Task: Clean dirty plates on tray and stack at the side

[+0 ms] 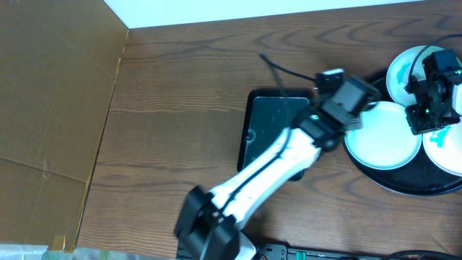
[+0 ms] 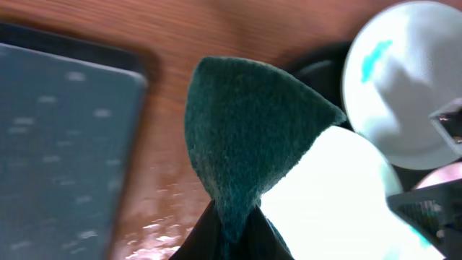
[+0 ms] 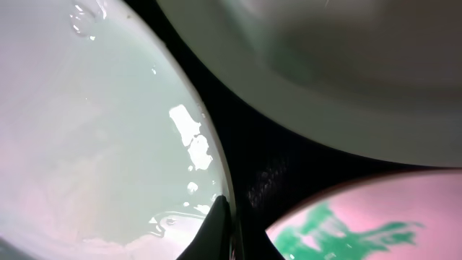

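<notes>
All 3 dirty plates [image 1: 382, 137] on tray [image 1: 404, 186], none stacked yet; left claw [image 2: 229, 238] pinches sponge [image 2: 245, 137]; right claw [image 3: 222, 220] closed by plate rim.

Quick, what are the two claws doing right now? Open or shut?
Left claw: shut on the green sponge.
Right claw: shut, tips at the edge of a plate.

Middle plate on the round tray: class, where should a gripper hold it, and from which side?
Probably pinch the middle plate by the rim at its near edge, lowest in the overhead view, beside bare tray. It lies flat; neighbouring plates crowd other edges.
</notes>
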